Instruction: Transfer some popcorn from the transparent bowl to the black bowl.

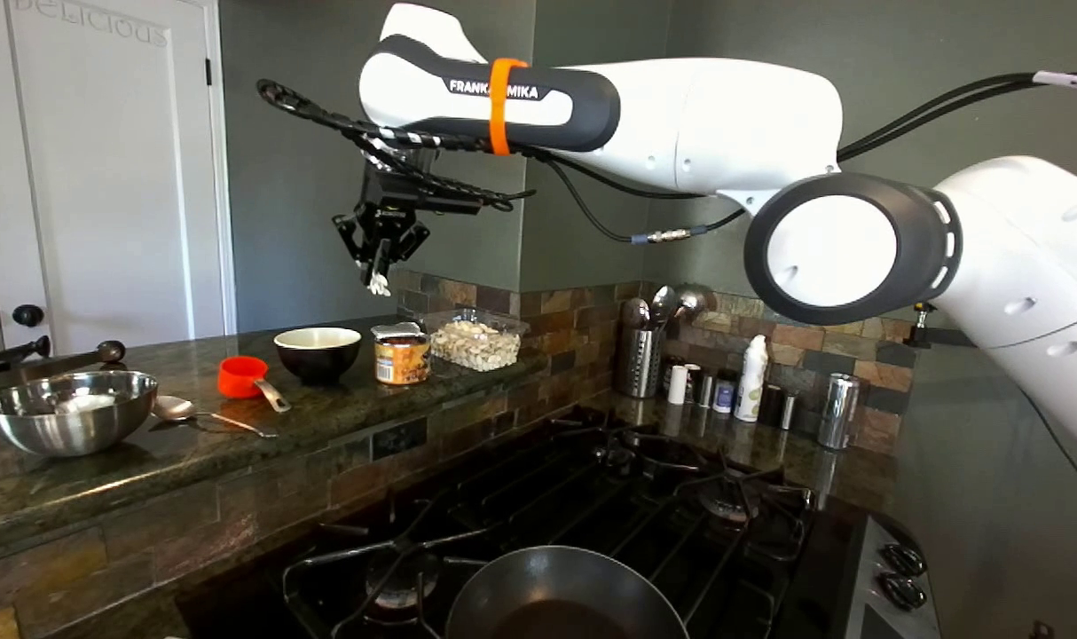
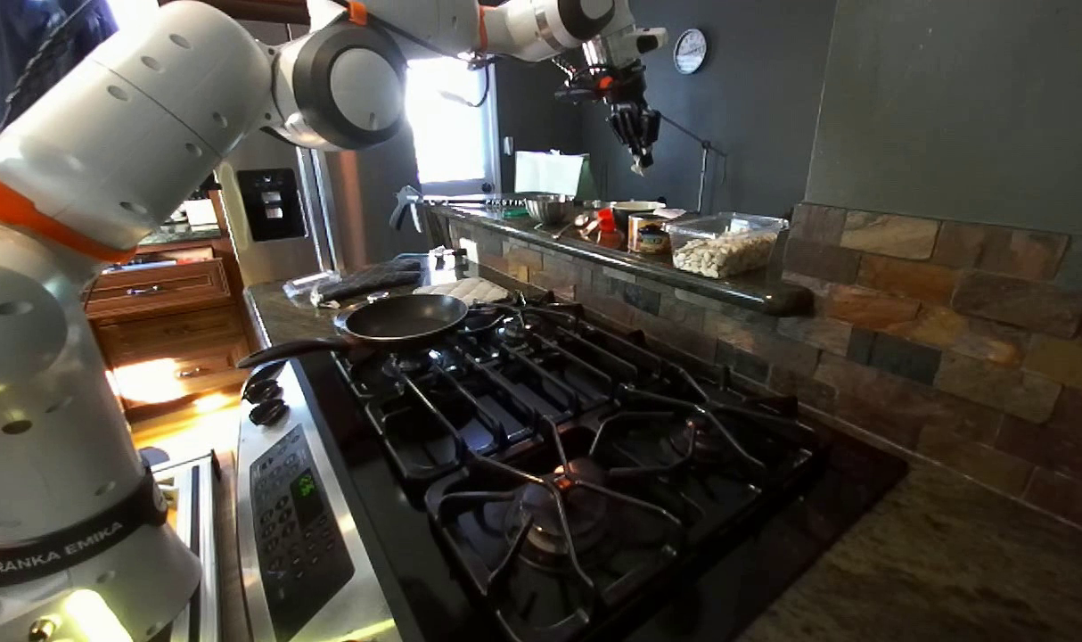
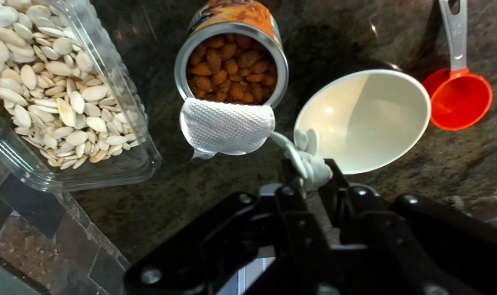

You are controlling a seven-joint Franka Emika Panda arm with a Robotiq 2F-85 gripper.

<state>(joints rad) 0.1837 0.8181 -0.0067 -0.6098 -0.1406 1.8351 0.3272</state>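
The popcorn (image 3: 68,94) is a heap of small pale pieces, flat and seed-like. It lies in the transparent bowl (image 3: 146,157), a clear rectangular plastic box at the left of the wrist view; the box also shows in both exterior views (image 1: 510,325) (image 2: 768,228). The black bowl (image 1: 318,359), cream-white inside (image 3: 371,123), stands on the raised counter, seemingly empty. My gripper (image 3: 310,170) is shut on several popcorn pieces (image 3: 303,157), which stick out between the fingertips. In an exterior view the gripper (image 1: 379,273) hangs well above the counter, near the black bowl and the can.
An opened can of nuts (image 3: 232,69) with its foil lid folded back stands between both bowls. A red measuring cup (image 3: 457,100), a spoon (image 1: 175,408) and a steel bowl (image 1: 73,413) lie beyond the black bowl. A pan (image 1: 565,595) sits on the stove below.
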